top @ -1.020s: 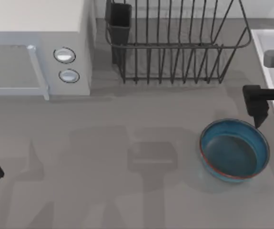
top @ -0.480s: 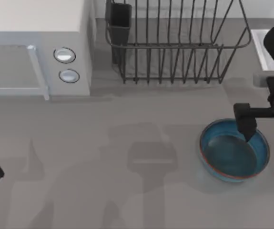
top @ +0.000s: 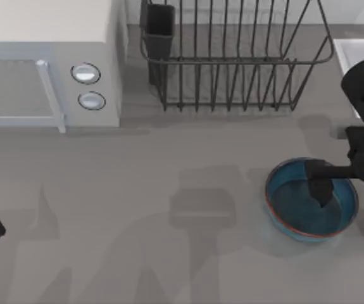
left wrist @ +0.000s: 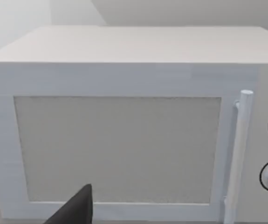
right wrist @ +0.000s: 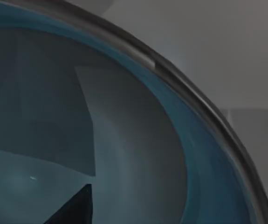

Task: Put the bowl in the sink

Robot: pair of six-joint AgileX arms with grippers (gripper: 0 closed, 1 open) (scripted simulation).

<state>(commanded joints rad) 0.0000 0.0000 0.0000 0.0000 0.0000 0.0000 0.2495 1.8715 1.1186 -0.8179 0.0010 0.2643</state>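
Bowl (top: 295, 212) first: it sat on the grey table (top: 169, 253) at the lower right of the top view, upright, blue inside with a thin reddish rim. The right gripper (top: 320, 187) hung over the bowl's inside, its dark tip pointing down toward the upper middle of the basin, with the arm reaching in from the right edge of the frame. Whether that gripper's fingers were spread or pressed together could not be told; it may have been touching the inner wall, but the overhead angle left that unclear. In the right wrist view the bowl (right wrist: 138, 140) lay close under the camera, its glossy blue inside and dark rim curving across the picture, with one dark fingertip (right wrist: 75, 207) at the bottom edge.

The left arm stood parked at the lower left edge of the top view, well apart from the bowl. In its wrist view a dark fingertip (left wrist: 75, 207) showed at the bottom, facing the microwave (left wrist: 124, 116); the state of the left gripper could not be told either.

Farther back, the microwave (top: 49, 63) filled the upper left of the top view, the rack (top: 232, 57) stood at the upper middle, and the sink (top: 349, 54) showed as a pale rim at the upper right, partly hidden by the right arm.
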